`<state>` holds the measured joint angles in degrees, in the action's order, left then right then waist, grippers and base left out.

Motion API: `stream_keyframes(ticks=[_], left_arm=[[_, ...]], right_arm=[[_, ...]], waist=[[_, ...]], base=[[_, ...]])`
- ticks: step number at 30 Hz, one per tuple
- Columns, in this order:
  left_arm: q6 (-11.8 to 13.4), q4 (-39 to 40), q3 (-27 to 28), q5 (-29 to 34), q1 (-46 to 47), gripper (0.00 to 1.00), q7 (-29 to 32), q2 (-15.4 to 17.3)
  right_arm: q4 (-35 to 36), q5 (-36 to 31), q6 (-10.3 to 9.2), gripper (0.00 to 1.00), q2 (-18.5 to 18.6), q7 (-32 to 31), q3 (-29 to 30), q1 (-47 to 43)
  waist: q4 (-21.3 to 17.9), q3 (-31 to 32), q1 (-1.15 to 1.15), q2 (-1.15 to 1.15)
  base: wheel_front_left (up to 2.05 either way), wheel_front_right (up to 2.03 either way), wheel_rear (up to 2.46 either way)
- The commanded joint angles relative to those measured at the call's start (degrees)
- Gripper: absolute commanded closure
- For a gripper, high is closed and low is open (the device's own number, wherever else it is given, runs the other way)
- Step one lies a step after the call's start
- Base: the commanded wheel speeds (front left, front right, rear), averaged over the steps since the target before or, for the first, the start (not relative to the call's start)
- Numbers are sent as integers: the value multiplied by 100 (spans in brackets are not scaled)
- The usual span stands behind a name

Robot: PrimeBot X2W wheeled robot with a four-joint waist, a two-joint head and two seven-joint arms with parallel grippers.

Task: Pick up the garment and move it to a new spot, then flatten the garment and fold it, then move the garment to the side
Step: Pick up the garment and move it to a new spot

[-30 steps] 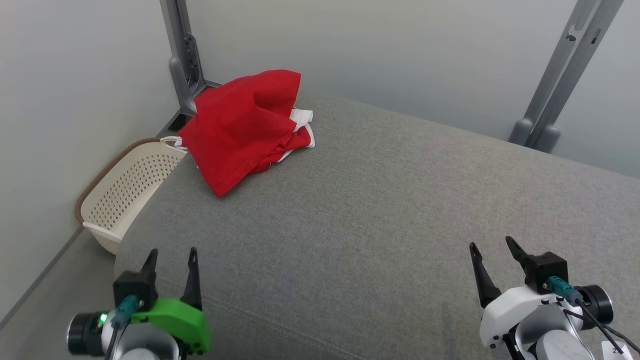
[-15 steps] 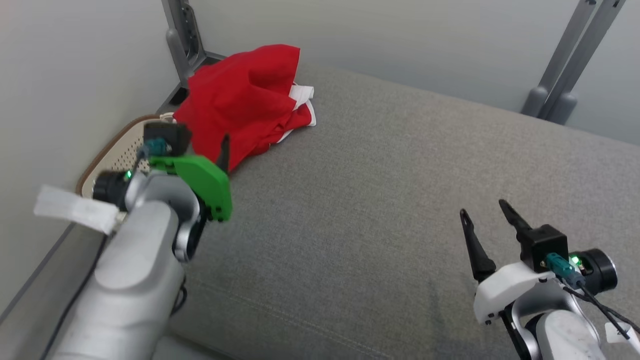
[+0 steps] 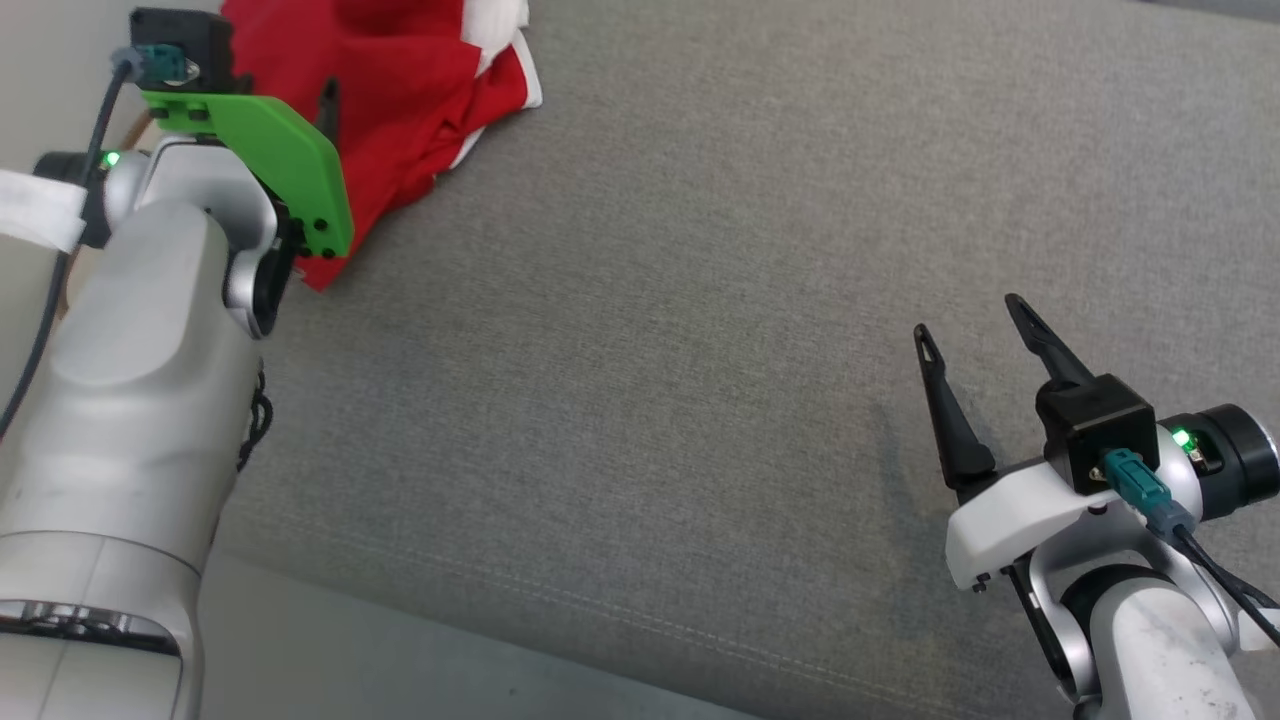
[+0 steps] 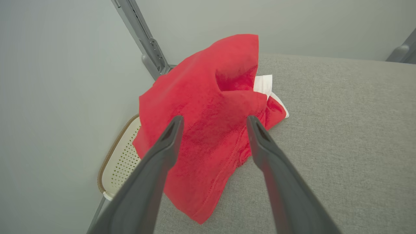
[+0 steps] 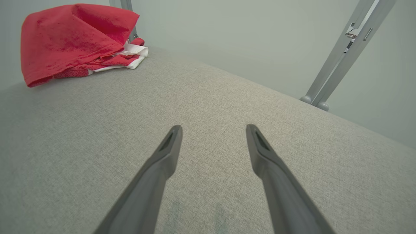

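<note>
- At the far left, a perforated cream basket [image 4: 122, 159] is seen just beside the edge of the grey cushion [image 3: 650, 350].
- The left gripper [image 4: 214, 118] is held with its jaws wide and nothing between them. In the left wrist view its fingers are lined up on the garment; whether the cloth is touched cannot be told.
- The garment [image 4: 201, 130], red with white trim, is heaped in a crumpled mound at the far left corner of the cushion, with one flap draped toward the basket.
- The step in hand is judged to be the first one, the reach for the pick-up. Nothing has been gripped, moved, flattened or folded yet.
- For the next move, the open jaws would need to be brought down over a raised fold and closed on several layers, so that the whole heap is lifted rather than one loose flap.
- The bare middle of the cushion is judged a fit new spot.
- At the right, the right gripper [image 3: 967, 314] is held wide and empty over bare cushion, well apart from the garment.
</note>
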<state>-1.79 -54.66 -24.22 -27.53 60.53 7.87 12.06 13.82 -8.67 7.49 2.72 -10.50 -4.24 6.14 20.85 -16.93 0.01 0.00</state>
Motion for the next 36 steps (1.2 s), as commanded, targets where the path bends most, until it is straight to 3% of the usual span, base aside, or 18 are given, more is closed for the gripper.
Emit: stream_keyframes(ticks=[1,11,17,18,20,29,36], left_arm=[[104,-112,-15,111,235,0,-4,70],[441,-847,-82,302,695,0,-174,393],[669,-1211,-124,350,723,0,-358,395],[662,-1260,-134,356,735,6,-392,412],[660,-1348,-147,343,763,100,-404,409],[505,-1557,-194,270,784,100,-527,363],[411,-1465,-303,328,868,100,-1043,289]], right_arm=[[136,-85,-1,0,31,-62,29,-19],[640,-153,0,0,26,-288,60,-279],[748,-161,0,0,27,-345,-3,-339],[749,-133,0,0,25,-355,-19,-343],[734,-57,-1,0,26,-370,-55,-360],[622,70,0,0,26,-363,-57,-425],[228,399,-1,0,26,-143,-116,-376]], waist=[[-623,-930,-1,0],[-776,-1402,-1,0],[-724,-1477,-1,0],[-719,-1470,-1,0],[-716,-1451,-1,0],[-725,-1271,-1,0],[-804,-666,-1,0]], base=[[0,0,0],[0,0,0],[0,0,0],[0,0,0],[0,0,0],[0,0,0],[0,0,0]])
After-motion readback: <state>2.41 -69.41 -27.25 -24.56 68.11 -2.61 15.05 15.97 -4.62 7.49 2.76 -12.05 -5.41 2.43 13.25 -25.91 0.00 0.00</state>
